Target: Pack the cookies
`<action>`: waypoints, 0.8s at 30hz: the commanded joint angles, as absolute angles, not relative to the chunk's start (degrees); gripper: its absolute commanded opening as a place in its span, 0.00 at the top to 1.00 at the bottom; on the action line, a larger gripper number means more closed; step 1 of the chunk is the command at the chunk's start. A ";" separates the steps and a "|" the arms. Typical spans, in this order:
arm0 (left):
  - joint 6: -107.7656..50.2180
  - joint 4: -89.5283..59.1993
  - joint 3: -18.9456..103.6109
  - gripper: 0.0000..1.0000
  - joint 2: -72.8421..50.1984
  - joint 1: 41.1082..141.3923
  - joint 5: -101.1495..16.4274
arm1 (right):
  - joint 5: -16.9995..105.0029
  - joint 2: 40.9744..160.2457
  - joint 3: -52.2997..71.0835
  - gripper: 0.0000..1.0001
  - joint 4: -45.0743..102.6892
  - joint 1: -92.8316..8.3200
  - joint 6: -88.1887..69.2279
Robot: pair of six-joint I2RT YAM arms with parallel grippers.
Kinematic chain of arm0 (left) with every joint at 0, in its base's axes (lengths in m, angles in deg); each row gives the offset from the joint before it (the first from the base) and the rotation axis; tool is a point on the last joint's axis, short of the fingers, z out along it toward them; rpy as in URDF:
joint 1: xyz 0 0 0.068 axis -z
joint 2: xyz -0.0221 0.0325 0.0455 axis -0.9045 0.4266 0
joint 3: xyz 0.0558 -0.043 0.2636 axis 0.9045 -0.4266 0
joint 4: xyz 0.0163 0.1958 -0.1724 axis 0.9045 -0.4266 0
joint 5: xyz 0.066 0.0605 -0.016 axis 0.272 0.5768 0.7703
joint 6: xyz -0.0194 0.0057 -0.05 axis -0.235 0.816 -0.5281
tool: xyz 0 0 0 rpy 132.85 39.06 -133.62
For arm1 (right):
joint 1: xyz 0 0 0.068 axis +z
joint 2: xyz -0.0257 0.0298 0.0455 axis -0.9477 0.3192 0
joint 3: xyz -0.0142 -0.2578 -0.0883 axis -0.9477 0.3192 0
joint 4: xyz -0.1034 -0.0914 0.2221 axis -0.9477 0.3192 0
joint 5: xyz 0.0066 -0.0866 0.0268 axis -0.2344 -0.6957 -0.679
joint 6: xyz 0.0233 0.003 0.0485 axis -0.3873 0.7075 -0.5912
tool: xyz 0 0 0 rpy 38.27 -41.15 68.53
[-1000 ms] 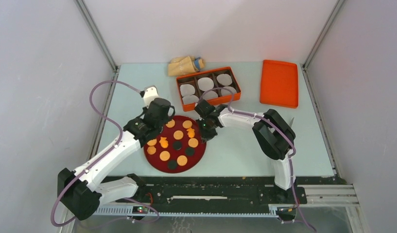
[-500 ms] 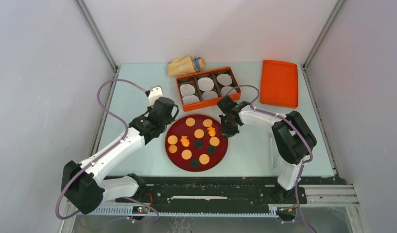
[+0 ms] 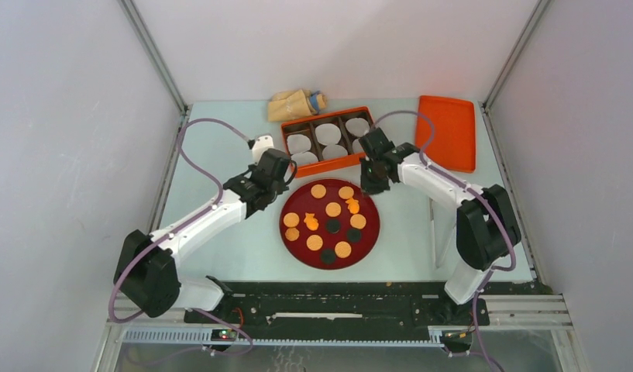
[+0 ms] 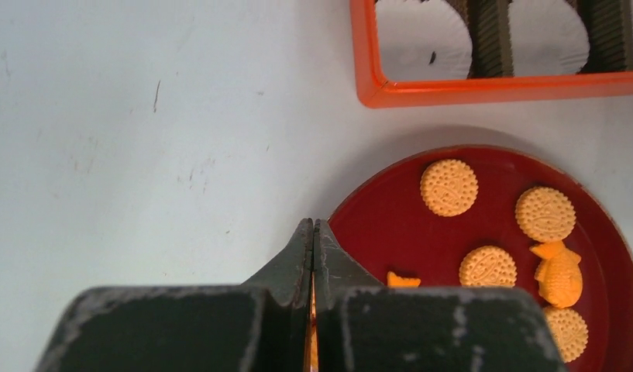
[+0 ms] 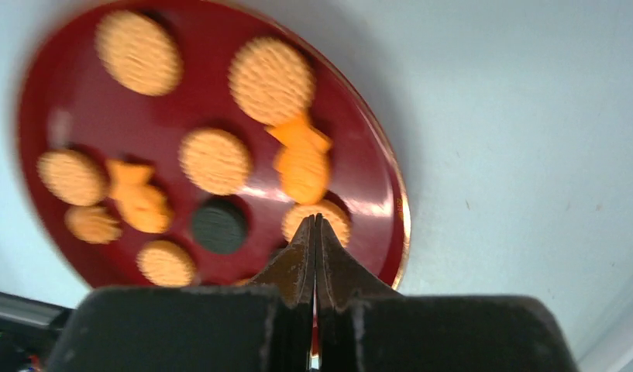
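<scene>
A pale table [image 3: 220, 139] is enclosed by white walls. A red plate [image 3: 301, 252] is set near its middle, between the two arms. The cookies [image 3: 333, 208] are spread over the plate: round tan discs, two brighter orange fish-shaped ones [image 4: 559, 275], and a few dark discs [image 3: 333, 225] among them. Just behind the plate, an orange box [image 3: 336, 163] is placed, divided into compartments, each lined with a white paper liner [image 3: 327, 133]; no cookie is seen in it. An orange lid [image 3: 445, 132] is laid at the far right, and a tan bundle [image 3: 296, 104] behind the box.

The left gripper [image 4: 313, 226] is held at the plate's left rim, its fingers pressed together with nothing seen between them. The right gripper [image 5: 314, 221] is held at the plate's right side, near the rim, its fingers likewise closed tight. Whether either gripper touches the plate cannot be told.
</scene>
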State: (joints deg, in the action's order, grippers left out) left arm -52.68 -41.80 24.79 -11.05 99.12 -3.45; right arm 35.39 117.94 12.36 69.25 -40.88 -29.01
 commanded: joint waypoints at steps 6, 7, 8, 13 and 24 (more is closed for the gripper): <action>-50.28 -39.92 33.53 1.00 -7.11 99.29 -3.93 | 31.46 127.84 -11.02 1.00 71.23 -43.62 -26.65; -50.37 -39.94 33.05 1.00 -7.44 99.29 -3.81 | 31.12 130.89 -13.28 1.00 71.26 -44.05 -26.65; -50.41 -39.94 32.63 1.00 -7.95 99.29 -3.72 | 30.76 132.40 -15.95 1.00 71.56 -44.52 -26.57; -50.43 -41.02 30.81 1.00 -10.62 99.29 -3.09 | 30.12 142.92 -26.33 1.00 72.10 -46.64 -26.42; -50.58 -41.44 26.94 1.00 -13.54 99.37 -3.07 | 33.05 149.96 -37.14 1.00 72.51 -48.60 -26.80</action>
State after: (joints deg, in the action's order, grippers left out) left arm -51.21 -41.65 29.17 -12.03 99.12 -3.86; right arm 32.35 149.83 -31.55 72.09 -48.16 -27.38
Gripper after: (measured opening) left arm 0.003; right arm 0.006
